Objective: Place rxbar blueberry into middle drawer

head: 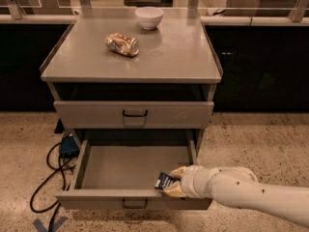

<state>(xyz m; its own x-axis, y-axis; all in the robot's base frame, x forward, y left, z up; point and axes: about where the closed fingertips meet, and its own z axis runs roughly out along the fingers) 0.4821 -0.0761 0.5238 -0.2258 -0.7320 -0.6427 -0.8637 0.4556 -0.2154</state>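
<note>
The rxbar blueberry [163, 180], a small dark navy-blue wrapper with pale print, is held in my gripper [171, 184]. The gripper is shut on the bar's right end. It hovers at the front right corner of the open middle drawer [96, 198], just inside the front wall. The drawer is pulled out and its bare grey floor [130, 164] shows. My white arm [246, 192] comes in from the lower right.
A closed grey drawer [133, 114] with a taller front sits above. On the cabinet top lie a gold-brown can [122, 44] and a white bowl [149, 17]. Black cables [47, 177] and a blue box [68, 145] lie on the floor at left.
</note>
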